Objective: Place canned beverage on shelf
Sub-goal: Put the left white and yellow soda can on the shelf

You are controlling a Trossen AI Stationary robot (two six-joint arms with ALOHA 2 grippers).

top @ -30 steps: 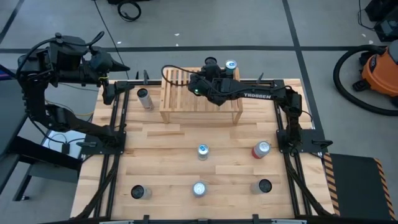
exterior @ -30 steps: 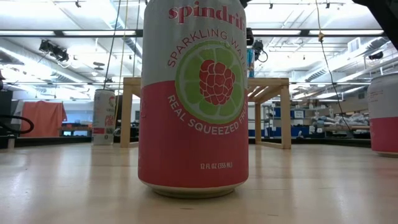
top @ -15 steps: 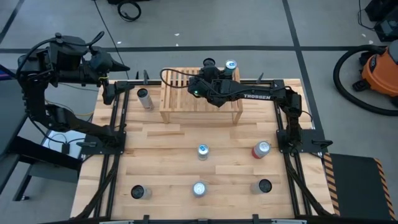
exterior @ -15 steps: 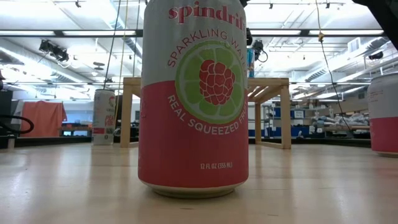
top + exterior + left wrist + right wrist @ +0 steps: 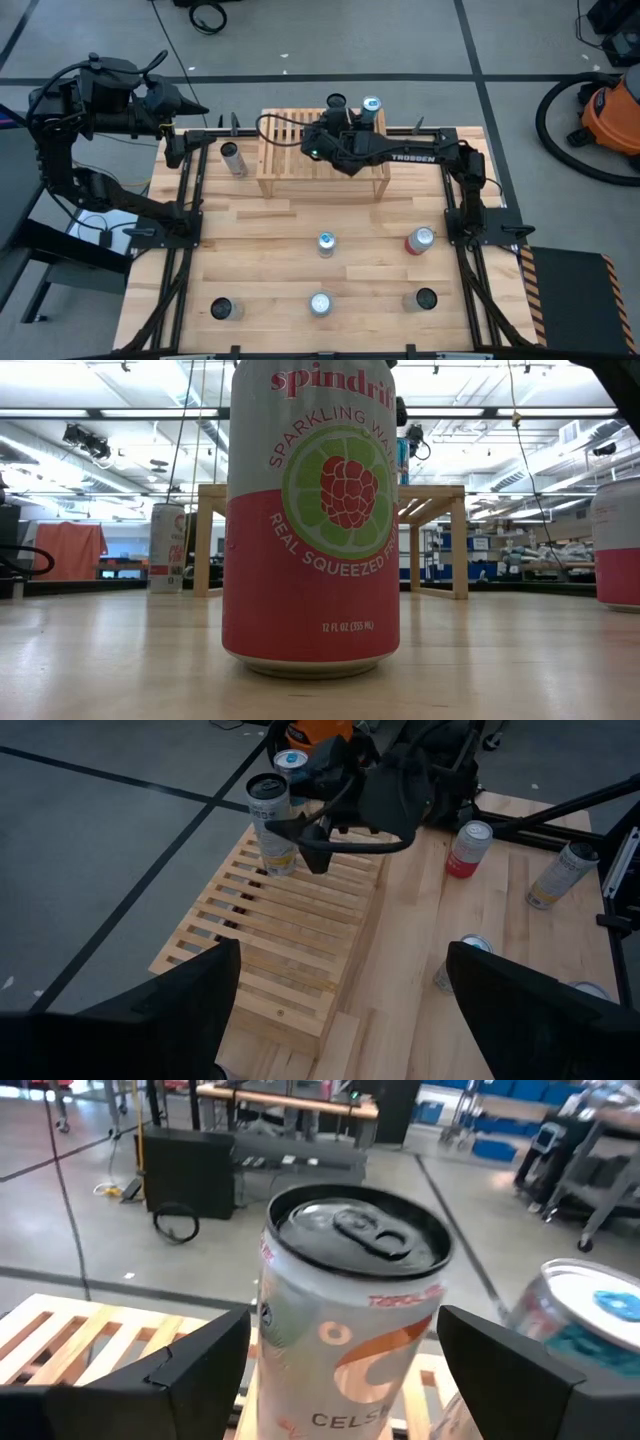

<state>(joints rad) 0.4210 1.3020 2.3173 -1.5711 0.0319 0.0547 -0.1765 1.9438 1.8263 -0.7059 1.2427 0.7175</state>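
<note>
The shelf (image 5: 285,150) is a pale slatted wood rack at the table's far middle, and it also shows in the left wrist view (image 5: 290,940). A silver Celsius can (image 5: 336,101) stands upright on the shelf's far edge (image 5: 268,815) (image 5: 350,1320). My right gripper (image 5: 337,110) (image 5: 297,846) is open, with one finger on either side of this can, and I see no touch. A second can with a blue top (image 5: 371,104) (image 5: 585,1320) stands on the shelf just to the right. My left gripper (image 5: 342,948) is open and empty, held high beyond the table's far left corner (image 5: 195,105).
Several cans stand on the table: one left of the shelf (image 5: 232,157), a red one at the right (image 5: 420,240), and others at the middle (image 5: 326,242) and near the front edge (image 5: 320,303). A pink Spindrift can (image 5: 310,520) fills the low view.
My right gripper has shifted a little toward the table's left at the shelf. The Celsius can has stayed upright but shifted slightly the same way on the shelf.
</note>
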